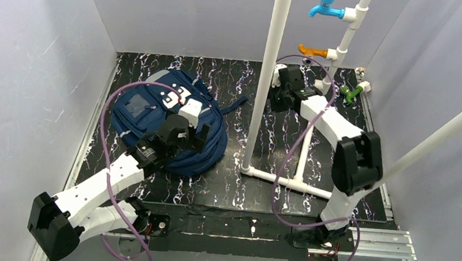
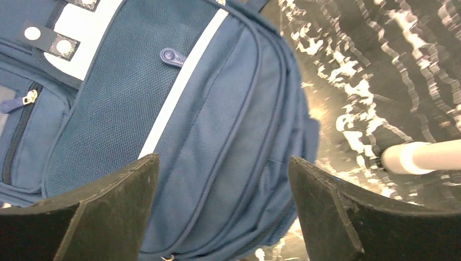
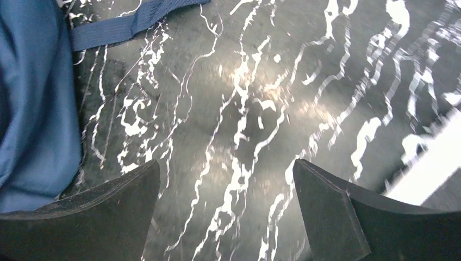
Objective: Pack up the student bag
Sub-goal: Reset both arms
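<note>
The student bag point(image 1: 148, 114) is a navy backpack lying flat at the left middle of the black marbled table. My left gripper point(image 1: 190, 136) hovers over its right side, open and empty. In the left wrist view the bag point(image 2: 179, 109) fills the left and centre, with its white patch, grey stripe and closed zips; the left gripper point(image 2: 223, 160) spans its side seams without touching them. My right gripper point(image 1: 277, 96) is open and empty near the white upright pipe. In the right wrist view the right gripper point(image 3: 226, 163) is over bare table, with the bag's edge point(image 3: 32, 109) and a strap point(image 3: 130, 22) at the left.
A white pipe frame stands mid-table: an upright point(image 1: 268, 77) and a base bar point(image 1: 287, 181). Blue point(image 1: 324, 9) and orange point(image 1: 352, 92) taps sit on a second pipe at the back right, with a green one on a separate white fitting to its right. Grey walls close in three sides.
</note>
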